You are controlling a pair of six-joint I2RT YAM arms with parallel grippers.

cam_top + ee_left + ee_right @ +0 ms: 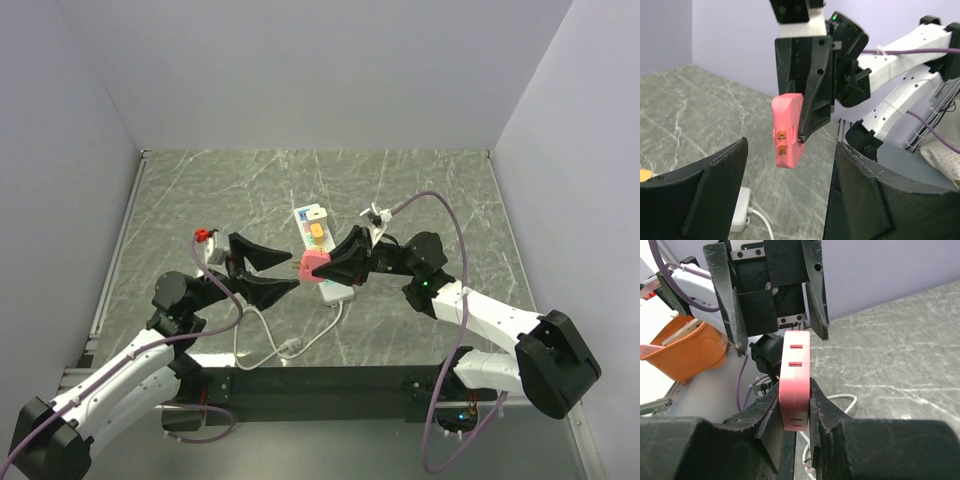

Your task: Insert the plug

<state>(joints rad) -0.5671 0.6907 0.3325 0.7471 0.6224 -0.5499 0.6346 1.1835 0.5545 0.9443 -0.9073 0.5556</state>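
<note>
My right gripper is shut on a pink plug block and holds it in the air above the near end of the white power strip. In the right wrist view the plug is clamped by its flat sides between my right gripper's fingers, with its slots showing. My left gripper is open just left of the plug and does not touch it. In the left wrist view the plug hangs beyond my open left gripper, showing two copper prongs.
The strip's white cable loops over the marble table towards the near edge. The strip's white end lies below my right fingers. An orange box stands off the table's near side. Lavender-grey walls enclose the table.
</note>
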